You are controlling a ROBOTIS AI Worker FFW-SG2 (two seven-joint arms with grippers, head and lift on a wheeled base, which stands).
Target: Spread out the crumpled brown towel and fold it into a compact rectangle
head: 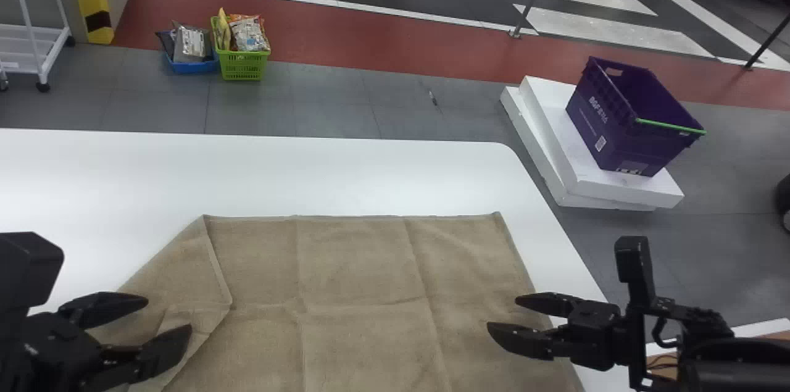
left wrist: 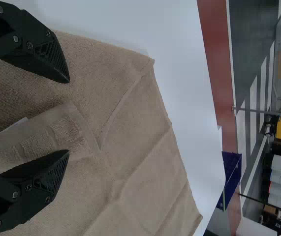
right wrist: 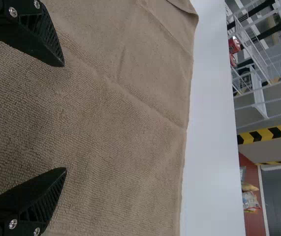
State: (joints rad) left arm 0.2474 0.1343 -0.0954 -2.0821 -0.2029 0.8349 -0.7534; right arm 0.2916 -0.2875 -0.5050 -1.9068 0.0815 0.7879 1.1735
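Brown towel (head: 358,268) lay on the white table (head: 259,176), mostly spread, a grid of creases across it. Its far edge ran nearly straight; the far right corner sat near the table's right edge. On the left side the cloth was turned inward on a slant, making a flap (head: 191,268) with its tip pointing toward the middle.

Left claw (head: 170,314): wide, nothing between the fingers. It hung over that turned-in left part, towel beneath it. Seen from its wrist, a narrow folded strip (left wrist: 56,130) with a small white label (left wrist: 13,125) ran below the gap. Whether the tips touched cloth, I could not tell.

Right claw (head: 501,312): also wide, also holding nothing. It came in over the towel's right side, its tips above the cloth just inside that edge. From its wrist, terry loops showed under both fingers, and the towel's border ran beyond the tips.

Past the table, on the floor: purple crate (head: 623,126) on white slabs (head: 555,151) to the right; green basket (head: 244,65) beside a blue one to the left, both loaded with packets.
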